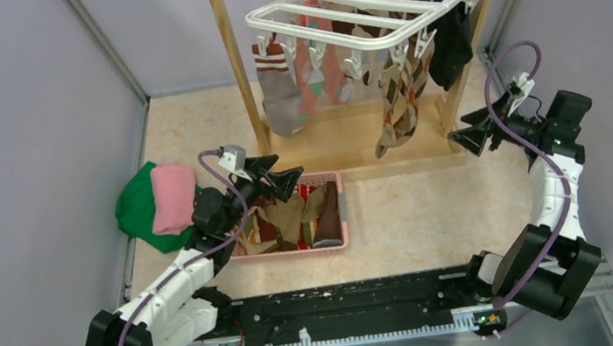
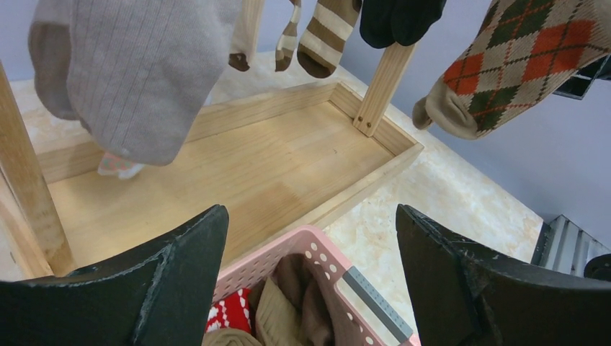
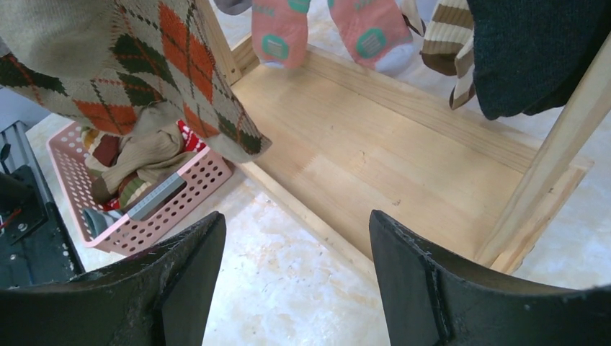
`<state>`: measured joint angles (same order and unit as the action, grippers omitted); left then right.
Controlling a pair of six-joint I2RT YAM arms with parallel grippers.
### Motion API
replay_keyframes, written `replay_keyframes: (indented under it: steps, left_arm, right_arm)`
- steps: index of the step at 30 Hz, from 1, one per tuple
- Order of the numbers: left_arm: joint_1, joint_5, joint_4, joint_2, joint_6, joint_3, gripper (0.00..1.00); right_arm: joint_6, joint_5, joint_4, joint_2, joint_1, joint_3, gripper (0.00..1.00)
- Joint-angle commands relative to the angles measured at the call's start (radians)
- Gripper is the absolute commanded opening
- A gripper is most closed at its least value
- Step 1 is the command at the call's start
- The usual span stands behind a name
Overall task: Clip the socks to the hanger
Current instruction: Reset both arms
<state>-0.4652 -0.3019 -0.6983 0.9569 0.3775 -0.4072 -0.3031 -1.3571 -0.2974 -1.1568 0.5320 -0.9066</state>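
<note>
Jaws wide and empty on both: left gripper (image 1: 289, 167) over basket (image 1: 341, 209), mid frame; right gripper (image 1: 461, 143) at right, near socks (image 1: 400, 100) on hanger (image 1: 378, 40).

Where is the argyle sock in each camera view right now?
Top external: the argyle sock hangs right of centre, clipped to the white hanger.
Left wrist: argyle sock in the upper right corner.
Right wrist: argyle sock in the upper left.
Shared landmark: the pink basket, visible in all three views.
</note>
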Motion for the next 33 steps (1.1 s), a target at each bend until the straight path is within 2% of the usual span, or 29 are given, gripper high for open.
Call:
replay_keyframes:
  steps: [1, 11, 14, 17, 22, 23, 24, 27, 30, 33]
  left_arm:
    - [0.007, 0.009, -0.068, -0.051, 0.03, 0.05, 0.91]
    - [0.008, 0.029, -0.037, -0.092, 0.102, 0.063, 0.98]
    - [0.041, -0.028, -0.054, -0.085, 0.169, 0.054, 0.98]
    - [0.113, -0.124, -0.059, -0.077, 0.251, 0.033, 0.98]
    - [0.328, -0.329, -0.12, -0.054, 0.466, 0.03, 0.98]
    - [0.371, -0.368, -0.133, -0.05, 0.514, 0.029, 0.98]
    - [0.404, -0.399, -0.132, -0.051, 0.536, 0.023, 0.98]
    - [0.458, -0.45, -0.001, -0.089, 0.481, -0.033, 0.98]
    - [0.484, -0.373, 0.308, -0.17, 0.294, -0.144, 0.98]
    - [0.484, -0.268, 0.517, -0.242, 0.138, -0.263, 0.98]
  right_arm:
    - [-0.089, -0.027, -0.027, -0.003, -0.005, 0.002, 0.72]
    - [-0.213, 0.05, -0.151, -0.01, 0.008, -0.042, 0.73]
    - [-0.206, 0.091, -0.153, -0.004, 0.024, -0.052, 0.75]
    - [-0.176, 0.125, -0.138, 0.002, 0.046, -0.054, 0.79]
    - [-0.12, 0.19, -0.117, 0.012, 0.082, -0.068, 0.85]
    - [-0.109, 0.205, -0.113, 0.014, 0.09, -0.073, 0.89]
    - [-0.096, 0.225, -0.11, 0.015, 0.097, -0.078, 0.97]
    - [-0.033, 0.282, -0.111, 0.02, 0.132, -0.117, 0.99]
    - [0.085, 0.439, -0.096, 0.018, 0.171, -0.191, 0.99]
    - [0.199, 0.544, -0.072, 0.023, 0.238, -0.263, 0.99]
